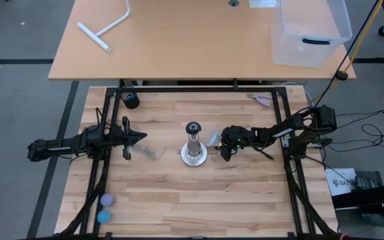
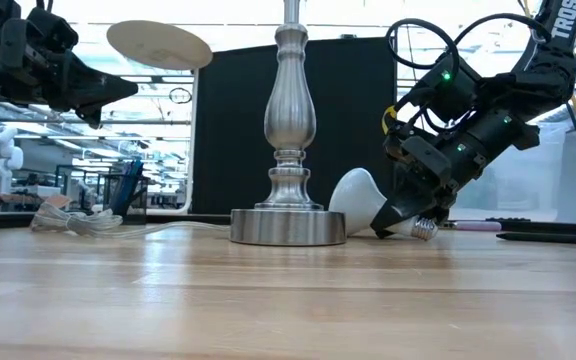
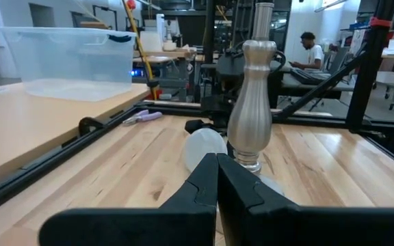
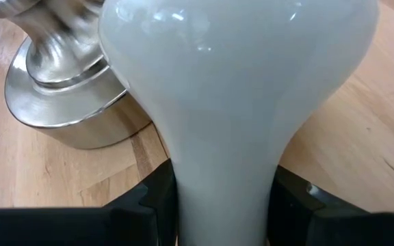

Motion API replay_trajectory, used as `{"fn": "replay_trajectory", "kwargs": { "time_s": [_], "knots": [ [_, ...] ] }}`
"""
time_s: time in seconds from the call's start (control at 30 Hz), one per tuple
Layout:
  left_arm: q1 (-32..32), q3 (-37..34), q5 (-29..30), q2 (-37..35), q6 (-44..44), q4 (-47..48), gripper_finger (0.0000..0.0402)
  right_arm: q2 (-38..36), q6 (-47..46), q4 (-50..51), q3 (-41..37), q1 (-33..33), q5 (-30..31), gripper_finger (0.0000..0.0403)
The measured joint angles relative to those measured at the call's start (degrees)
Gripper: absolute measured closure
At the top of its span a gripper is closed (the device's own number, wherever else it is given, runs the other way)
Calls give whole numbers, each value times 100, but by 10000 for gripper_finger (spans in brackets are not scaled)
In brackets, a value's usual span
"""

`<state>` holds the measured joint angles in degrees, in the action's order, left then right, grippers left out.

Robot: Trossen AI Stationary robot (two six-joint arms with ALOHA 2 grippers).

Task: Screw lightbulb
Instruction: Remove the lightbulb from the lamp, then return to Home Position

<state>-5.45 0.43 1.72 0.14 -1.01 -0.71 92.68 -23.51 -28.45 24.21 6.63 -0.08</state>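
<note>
The pickup step: the right tool (image 2: pixel 408 222) grips the neck of the lightbulb (image 2: pixel 360 200), which lies on the desk (image 2: pixel 288 300) just beside the lamp base (image 2: pixel 288 226). Next, lift it to the socket. The left tool (image 1: pixel 139 138), shut and empty, waits well apart.

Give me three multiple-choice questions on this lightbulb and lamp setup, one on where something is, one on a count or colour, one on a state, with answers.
1. Where is the lightbulb?
A. lying on the table beside the lamp post's base
B. screwed into the post's top
C. in the clear bin

2. How many round caps lie at the table's near-left corner?
A. none
B. two
C. five

3. How is the left gripper?
A. shut, holding nothing
B. gripping the bulb
C. wide open

Answers: 1 A, the bulb rests by the lamp post with the right gripper around its neck. 2 B, a purple cap and a blue cap. 3 A, its fingers meet, away from the bulb.
</note>
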Motion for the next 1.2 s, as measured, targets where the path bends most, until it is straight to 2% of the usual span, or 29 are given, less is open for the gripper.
{"fn": "replay_trajectory", "kwargs": {
  "time_s": [0.53, 0.9, 1.2],
  "knots": [
    [2, 2, -98, 0, -267, 20, 399, 2, -10, -2, 0, 0, -24, 247],
    [2, 1, -101, 0, -295, 20, 399, -43, 95, -108, -3, -10, -201, 179],
    [2, 1, -101, 2, -298, 20, 399, -549, 427, -106, -11, -15, -219, 127]
  ]
}}
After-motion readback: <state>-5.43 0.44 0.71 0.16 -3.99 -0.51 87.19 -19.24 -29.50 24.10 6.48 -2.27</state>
